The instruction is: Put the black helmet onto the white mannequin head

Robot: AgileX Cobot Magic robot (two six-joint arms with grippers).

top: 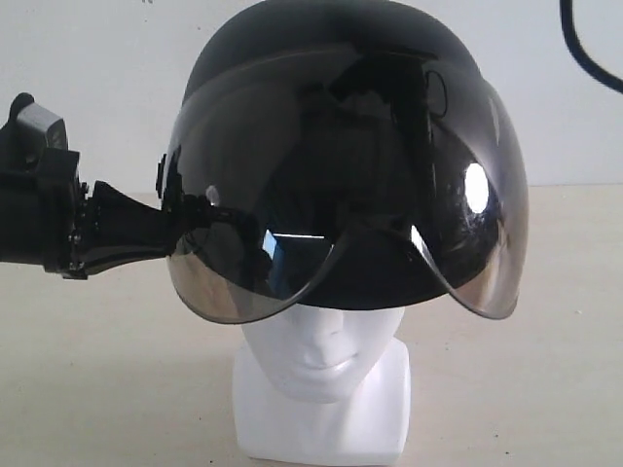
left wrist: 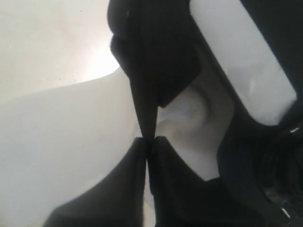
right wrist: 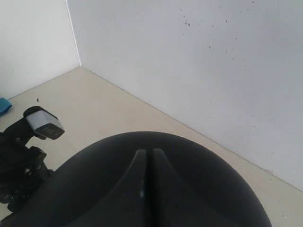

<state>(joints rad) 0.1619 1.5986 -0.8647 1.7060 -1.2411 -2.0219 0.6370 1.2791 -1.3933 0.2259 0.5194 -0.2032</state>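
One black helmet [top: 331,88] sits on top of the one white mannequin head [top: 326,360], out on the pale table [top: 545,331]. The smoky visor [top: 292,263] drops over the upper face, so eyes and brow are hidden. Only nose, mouth, chin and the squarish base show.

Two grippers are working. In the exterior view the left gripper [top: 183,230] reaches in from the left to the helmet's edge, its tips lost against the dark rim. The left wrist view settles it: both fingers [left wrist: 118,189] are pinched tight on a thin black strap [left wrist: 144,94] of the helmet. The mannequin's moulded ear [left wrist: 191,111] is just behind, and a white label [left wrist: 241,61] sits on the lining.

The right gripper [right wrist: 147,156] doesn't show in the exterior view at all. Its own wrist view puts it over the helmet's rounded crown, fingers pressed together with nothing between them. Touching the shell or just above it? Can't tell. That same view catches the left arm [right wrist: 28,161] beside the helmet and a blue scrap [right wrist: 4,106] cut off at the picture's edge.
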